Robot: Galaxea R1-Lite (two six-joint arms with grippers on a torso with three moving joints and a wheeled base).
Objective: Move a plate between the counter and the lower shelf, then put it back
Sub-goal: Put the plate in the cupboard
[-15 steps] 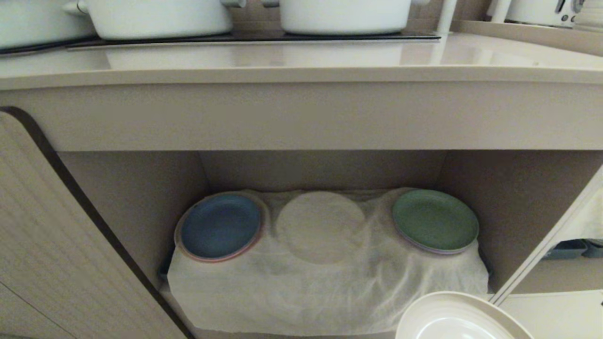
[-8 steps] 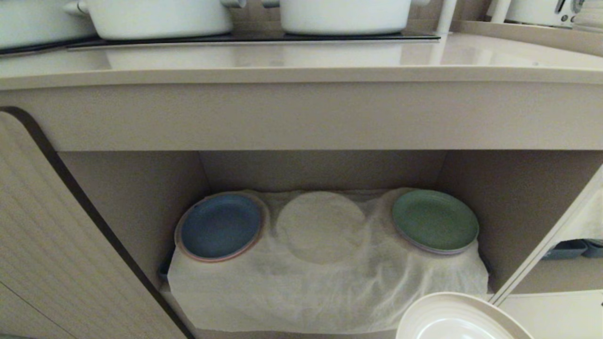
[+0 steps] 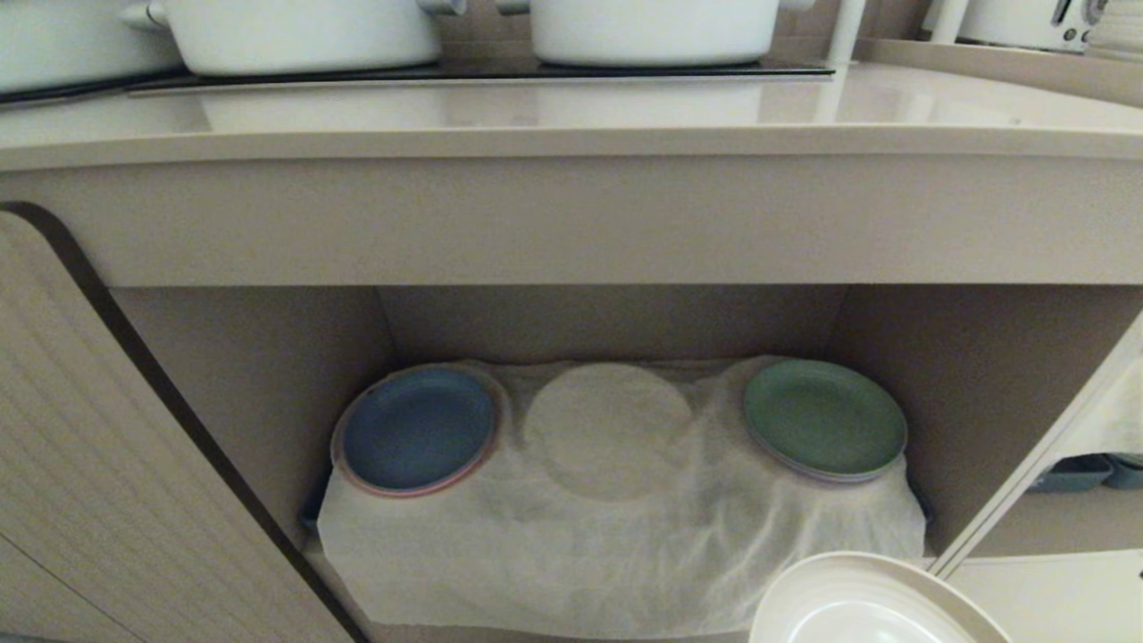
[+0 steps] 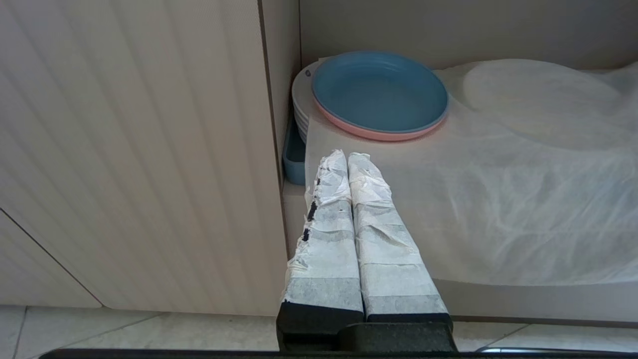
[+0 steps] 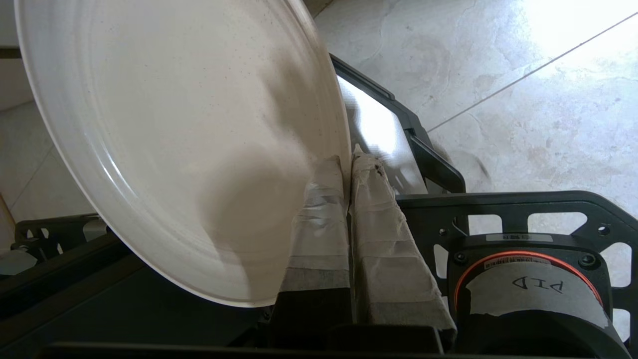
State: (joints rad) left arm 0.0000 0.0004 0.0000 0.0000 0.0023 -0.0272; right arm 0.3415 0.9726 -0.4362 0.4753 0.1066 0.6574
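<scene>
The cream plate [image 3: 871, 603] shows at the bottom right of the head view, in front of and below the lower shelf [image 3: 616, 545] with its wrinkled white cloth. In the right wrist view my right gripper [image 5: 347, 158] is shut on the rim of the plate [image 5: 174, 149], which is held tilted above the floor and the robot's base. The counter [image 3: 571, 112] runs across the top of the head view. My left gripper [image 4: 347, 155] is shut and holds nothing, parked low by the shelf's front left corner.
A blue plate [image 3: 418, 430] on a small stack lies at the shelf's left and a green plate [image 3: 824, 418] at its right. A cloth-covered round bulge [image 3: 607, 430] sits between them. White pots [image 3: 304, 31] stand on the hob. An open cabinet door [image 3: 107, 464] is at the left.
</scene>
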